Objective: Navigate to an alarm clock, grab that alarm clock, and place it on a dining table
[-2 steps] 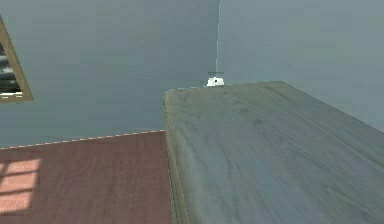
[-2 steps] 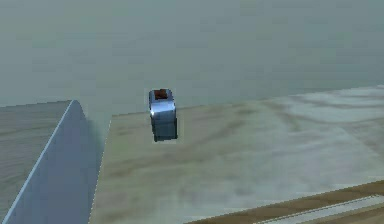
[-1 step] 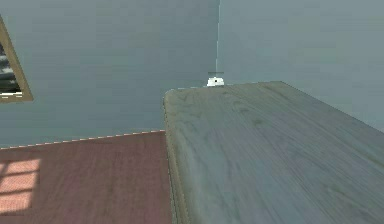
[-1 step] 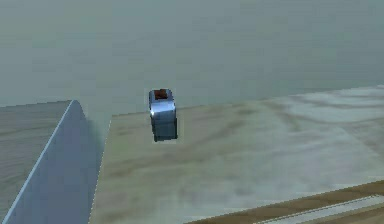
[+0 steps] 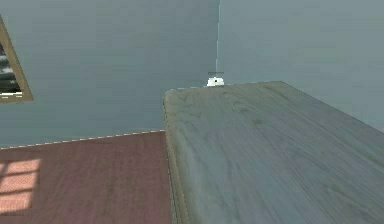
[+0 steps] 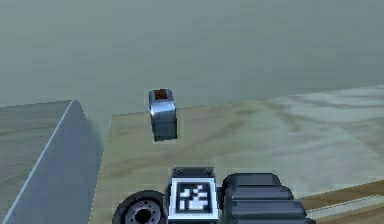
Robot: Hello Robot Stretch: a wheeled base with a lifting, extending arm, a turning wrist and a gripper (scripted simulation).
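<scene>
Grey grained wood tabletop [image 5: 270, 150], boxy metallic object [image 6: 163, 115]

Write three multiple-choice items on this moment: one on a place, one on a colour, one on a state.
1. In the forward view, where is the small white thing?
A on a shelf
B at the far edge of the table, near the wall corner
C on a chair

2. What colour is the floor?
A green
B white
C reddish-brown

3. In the arm side view, how does the small grey box stand?
A upright
B flat on its side
C in pieces

Answers:
1 B, it shows just past the table's far end, where the walls meet.
2 C, the planks are red-brown.
3 A, it is taller than wide, with its dark face on top.
</scene>
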